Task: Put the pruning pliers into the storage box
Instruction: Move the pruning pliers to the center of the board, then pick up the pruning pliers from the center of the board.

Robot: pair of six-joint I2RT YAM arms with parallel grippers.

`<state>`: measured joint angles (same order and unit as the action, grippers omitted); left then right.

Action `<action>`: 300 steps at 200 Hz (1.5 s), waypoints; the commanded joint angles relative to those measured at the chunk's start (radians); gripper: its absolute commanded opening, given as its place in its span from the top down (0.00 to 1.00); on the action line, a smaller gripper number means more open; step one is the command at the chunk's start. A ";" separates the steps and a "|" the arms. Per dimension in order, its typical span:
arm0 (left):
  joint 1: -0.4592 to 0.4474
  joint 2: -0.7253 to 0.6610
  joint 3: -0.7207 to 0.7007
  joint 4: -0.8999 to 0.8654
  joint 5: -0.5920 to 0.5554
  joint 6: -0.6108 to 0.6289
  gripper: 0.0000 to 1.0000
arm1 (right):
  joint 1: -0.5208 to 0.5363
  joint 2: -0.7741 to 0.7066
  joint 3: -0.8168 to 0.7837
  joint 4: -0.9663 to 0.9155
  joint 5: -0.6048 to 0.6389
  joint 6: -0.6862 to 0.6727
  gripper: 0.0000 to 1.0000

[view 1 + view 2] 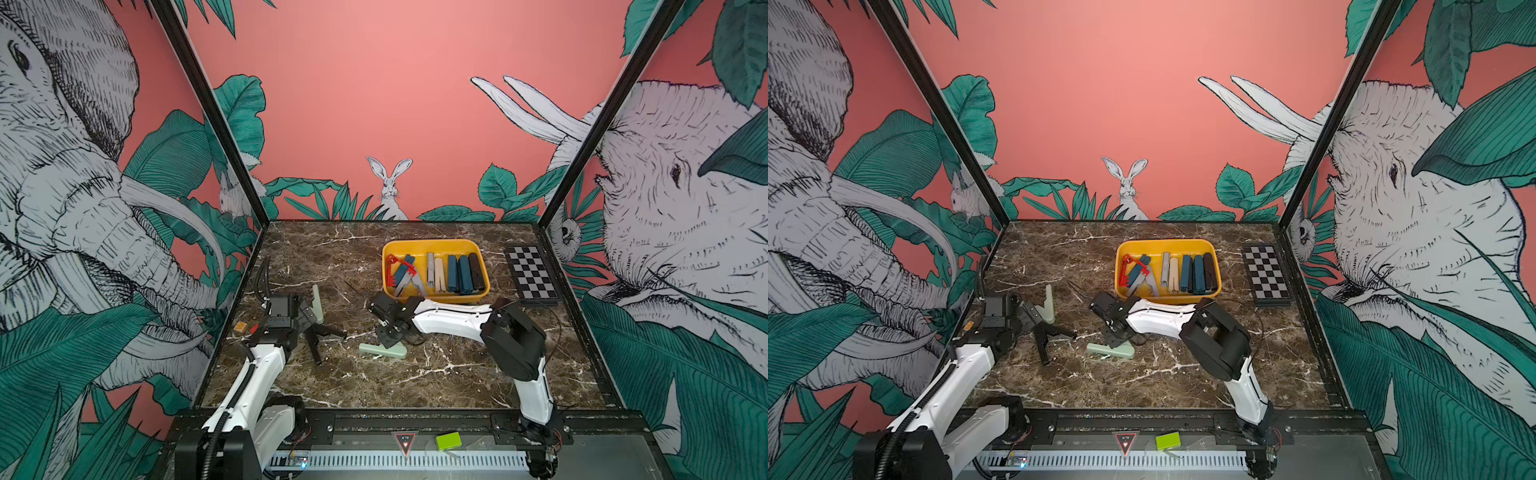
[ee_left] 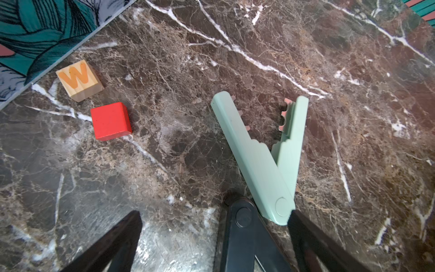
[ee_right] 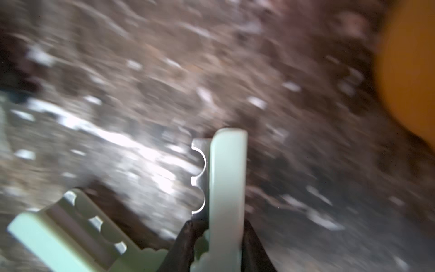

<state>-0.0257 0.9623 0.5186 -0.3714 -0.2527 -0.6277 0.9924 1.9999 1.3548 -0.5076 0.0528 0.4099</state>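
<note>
Right wrist view: right gripper (image 3: 219, 226) clamps one arm of the mint pliers (image 3: 227, 179), mid-table, just near of the storage box (image 1: 432, 245). Expect light, rigid, smooth plastic; the free arm may swing, so grip beside the hinge. Left gripper (image 2: 214, 212) is fully spread, empty.

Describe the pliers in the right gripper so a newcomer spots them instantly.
Find the yellow box on the marble table. Just before its near left corner, the right gripper clamps mint pliers. The other mint pair lies farther left beside black pliers.
</note>
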 commanded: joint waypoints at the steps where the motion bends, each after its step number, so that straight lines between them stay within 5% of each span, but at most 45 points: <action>1: -0.003 -0.013 -0.014 -0.018 -0.013 -0.002 0.01 | -0.058 -0.056 -0.106 -0.036 0.070 -0.005 0.69; 26: -0.003 -0.005 -0.007 -0.017 -0.005 -0.005 0.01 | -0.107 -0.100 -0.168 -0.017 0.076 0.040 0.68; 79: -0.003 -0.018 -0.004 -0.032 -0.003 -0.007 0.01 | -0.124 -0.178 -0.198 0.034 0.064 0.068 0.39; 132: -0.003 -0.033 -0.017 -0.035 0.001 -0.011 0.01 | -0.130 -0.313 -0.259 0.086 0.065 0.033 0.24; 188: -0.003 -0.033 -0.011 -0.031 0.009 -0.013 0.01 | -0.118 -0.303 -0.355 0.188 -0.158 -0.050 0.02; 266: -0.003 -0.023 -0.028 -0.014 0.016 -0.017 0.01 | -0.057 -0.191 -0.298 0.079 -0.075 -0.165 0.02; 300: -0.003 -0.023 -0.030 -0.012 0.014 -0.016 0.01 | -0.056 -0.161 -0.252 0.042 0.030 -0.167 0.16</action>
<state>-0.0257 0.9459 0.5064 -0.3832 -0.2394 -0.6327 0.9348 1.8072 1.0801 -0.4053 -0.0051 0.2626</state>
